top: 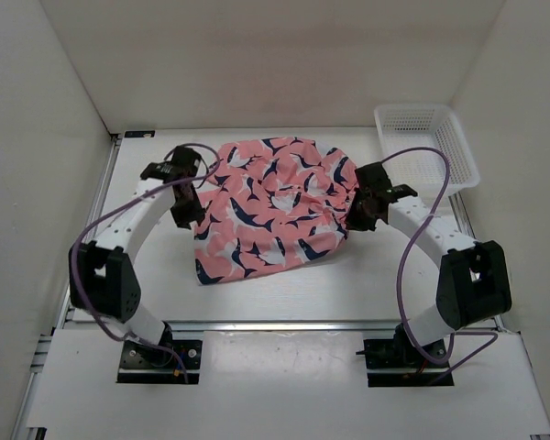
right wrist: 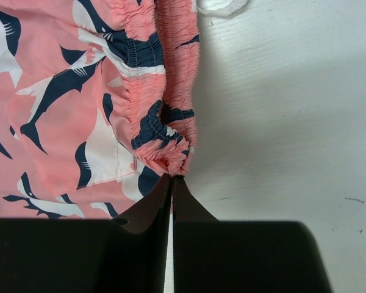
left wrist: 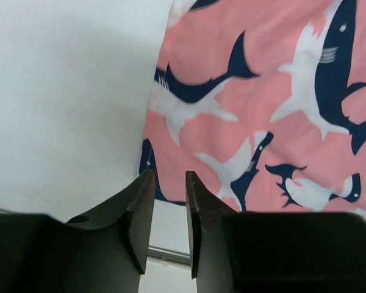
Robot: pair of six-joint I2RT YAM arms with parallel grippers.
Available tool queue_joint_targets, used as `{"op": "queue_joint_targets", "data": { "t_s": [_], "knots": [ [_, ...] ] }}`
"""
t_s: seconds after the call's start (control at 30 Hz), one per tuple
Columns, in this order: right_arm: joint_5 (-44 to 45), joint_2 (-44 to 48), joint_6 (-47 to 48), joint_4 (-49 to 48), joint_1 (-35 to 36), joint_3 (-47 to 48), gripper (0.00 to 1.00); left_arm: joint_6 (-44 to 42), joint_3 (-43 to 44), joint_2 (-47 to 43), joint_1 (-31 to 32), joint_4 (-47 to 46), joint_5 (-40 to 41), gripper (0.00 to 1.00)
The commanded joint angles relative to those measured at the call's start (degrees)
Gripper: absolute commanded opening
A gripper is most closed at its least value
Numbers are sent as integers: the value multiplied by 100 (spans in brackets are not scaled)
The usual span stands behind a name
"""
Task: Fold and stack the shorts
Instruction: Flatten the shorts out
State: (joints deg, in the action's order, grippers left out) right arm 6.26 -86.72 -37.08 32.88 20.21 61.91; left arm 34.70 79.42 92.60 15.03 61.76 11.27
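Surface: white, walled on three sides; carries the shorts and a basket.
Shorts: salmon-pink with a navy and white shark print, lying spread but rumpled at the centre of the surface, between the two arms.
Left pincer: at the left edge of the shorts, pointing down.
Left pincer state: released; the fingers stand a narrow gap apart with nothing between them.
Shorts relative to left pincer: the fabric edge lies just beyond the fingertips and runs off to the right; bare surface lies to the left.
Right pincer: at the right edge of the shorts.
Right pincer state: clenched; the fingers meet on a bunched fold of the elastic waistband.
Shorts relative to right pincer: the gathered waistband converges at the fingertips; the fabric spreads to the left, bare surface to the right.
Basket: white plastic mesh, at the far right corner, a small gap from the shorts.
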Motion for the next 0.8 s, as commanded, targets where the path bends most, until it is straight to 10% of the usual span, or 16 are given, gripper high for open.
{"op": "queue_joint_targets", "data": {
  "t_s": [0.0, 0.2, 0.77],
  "knots": [
    [15, 94, 34, -133, -43, -126, 0, 344, -952, -364, -70, -629, -563, 37],
    [15, 374, 86, -19, -43, -302, 0, 871, -2614, -1067, 193, -1051, -1363, 99],
    [68, 612, 35, -72, -43, -654, 0, 1759, -3582, -778, 518, -2150, -1267, 79]
  ]
}}
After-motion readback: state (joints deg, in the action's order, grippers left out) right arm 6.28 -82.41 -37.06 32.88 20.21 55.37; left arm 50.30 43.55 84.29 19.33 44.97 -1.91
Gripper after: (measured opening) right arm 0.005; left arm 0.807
